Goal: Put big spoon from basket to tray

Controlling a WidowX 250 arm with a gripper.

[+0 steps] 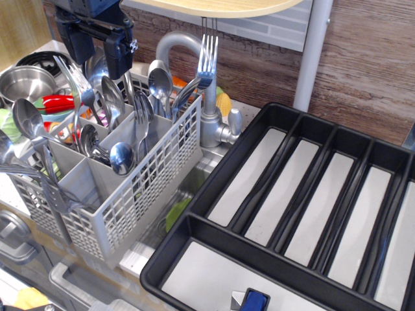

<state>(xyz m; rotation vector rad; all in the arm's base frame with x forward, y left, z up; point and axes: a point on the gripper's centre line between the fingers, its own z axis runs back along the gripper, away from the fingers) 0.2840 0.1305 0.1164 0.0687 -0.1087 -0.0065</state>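
The light grey lattice basket [139,194] stands at the left, packed with upright cutlery. Several long steel spoons stand bowl up in it; one big spoon [111,92] has its oval bowl just below my gripper, another [159,79] is further right, and a third [27,116] is at the left. My black gripper [100,55] hangs over the basket's back compartments with its fingers apart and nothing between them. The black tray [194,223] with long pale-floored compartments lies at the right, and no cutlery shows in it.
A tall fork [207,55] sticks up from the basket's back right corner, by a grey faucet [209,113]. A round steel pot [26,81] sits at the far left behind red-handled utensils [58,102]. A white post [311,55] rises behind the tray. A blue object [255,301] lies at the tray's front edge.
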